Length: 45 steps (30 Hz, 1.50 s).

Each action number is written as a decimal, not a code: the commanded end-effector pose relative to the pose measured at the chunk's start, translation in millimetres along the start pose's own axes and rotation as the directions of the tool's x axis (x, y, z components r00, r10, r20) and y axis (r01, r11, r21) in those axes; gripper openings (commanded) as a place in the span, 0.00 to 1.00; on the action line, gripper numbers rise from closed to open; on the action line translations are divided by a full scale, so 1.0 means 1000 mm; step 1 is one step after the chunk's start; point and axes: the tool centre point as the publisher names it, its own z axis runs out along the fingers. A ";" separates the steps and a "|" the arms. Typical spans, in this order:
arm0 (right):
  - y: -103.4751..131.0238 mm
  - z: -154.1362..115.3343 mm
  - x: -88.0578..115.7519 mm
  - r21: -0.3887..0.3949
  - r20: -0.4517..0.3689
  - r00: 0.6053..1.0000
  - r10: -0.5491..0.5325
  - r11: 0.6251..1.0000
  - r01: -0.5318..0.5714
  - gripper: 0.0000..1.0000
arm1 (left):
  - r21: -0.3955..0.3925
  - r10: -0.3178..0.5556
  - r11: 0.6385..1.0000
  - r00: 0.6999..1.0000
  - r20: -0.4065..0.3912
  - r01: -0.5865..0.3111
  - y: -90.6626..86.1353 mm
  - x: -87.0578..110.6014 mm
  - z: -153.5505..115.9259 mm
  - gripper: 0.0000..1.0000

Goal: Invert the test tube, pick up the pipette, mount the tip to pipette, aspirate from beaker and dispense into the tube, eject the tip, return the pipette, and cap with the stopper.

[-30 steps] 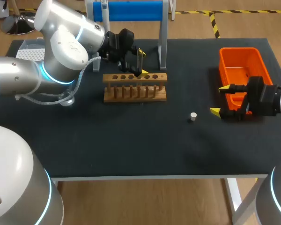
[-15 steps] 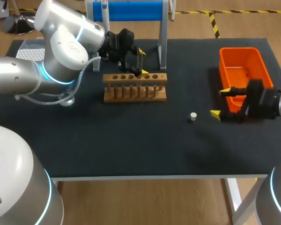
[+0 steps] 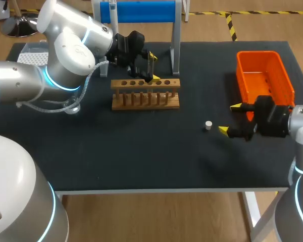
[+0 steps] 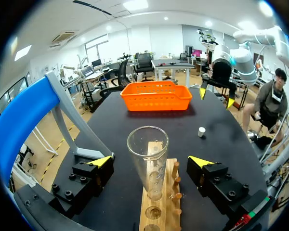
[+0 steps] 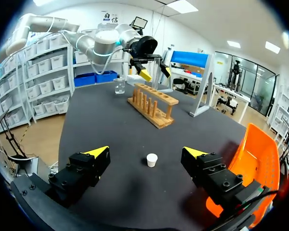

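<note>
The left gripper [image 4: 151, 161] hangs over the wooden rack [image 4: 156, 211] with its two yellow-tipped fingers spread wide, one on each side of the rack. A glass test tube [image 4: 148, 173] stands upright in one of the rack's holes, open mouth up, in the gap between those fingers. Neither finger touches the glass, so this gripper holds nothing. In the head view the same left gripper [image 3: 152, 65] sits over the rack [image 3: 145, 94] near its middle.

The right gripper [image 5: 145, 151] is well apart from the rack, low over the black table [image 3: 141, 156], and its fingers are also spread wide and hold nothing. A small white stopper [image 5: 151, 160] stands on the table just ahead of it, in line with the gap, touched by neither finger. In the head view the stopper [image 3: 208, 125] lies between the rack and the right gripper [image 3: 230, 118], much nearer the gripper.

An orange basket [image 3: 262, 75] sits beyond the right gripper, farther from the rack than the stopper is. A clear beaker [image 5: 119, 85] stands near the rack's end on the left arm's side. A blue stand [image 3: 141, 11] rises just behind the rack
</note>
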 end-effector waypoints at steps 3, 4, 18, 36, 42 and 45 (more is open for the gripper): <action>-0.009 0.018 0.005 0.021 0.010 1.000 0.009 1.000 -0.009 1.00 | -0.001 -0.001 1.000 1.000 0.000 0.001 0.000 0.000 -0.001 1.00; -0.010 0.020 0.006 0.025 0.012 1.000 0.012 1.000 -0.013 1.00 | -0.001 -0.001 1.000 1.000 0.000 0.001 0.000 0.000 -0.001 1.00; -0.021 0.042 0.005 0.048 0.025 0.999 0.047 0.998 -0.048 1.00 | -0.001 -0.001 1.000 1.000 0.000 0.001 0.000 0.000 -0.001 1.00; -0.033 0.063 0.001 0.054 0.041 0.997 0.058 0.997 -0.060 1.00 | -0.001 -0.001 1.000 1.000 0.000 0.001 0.000 0.000 -0.001 1.00; -0.036 0.069 -0.001 0.058 0.051 0.997 0.060 0.996 -0.063 1.00 | -0.001 -0.001 1.000 1.000 0.000 0.001 0.000 0.000 -0.001 1.00; -0.036 0.072 -0.002 0.059 0.058 0.996 0.061 0.996 -0.064 1.00 | -0.001 -0.001 1.000 1.000 0.000 0.001 0.000 0.000 -0.001 1.00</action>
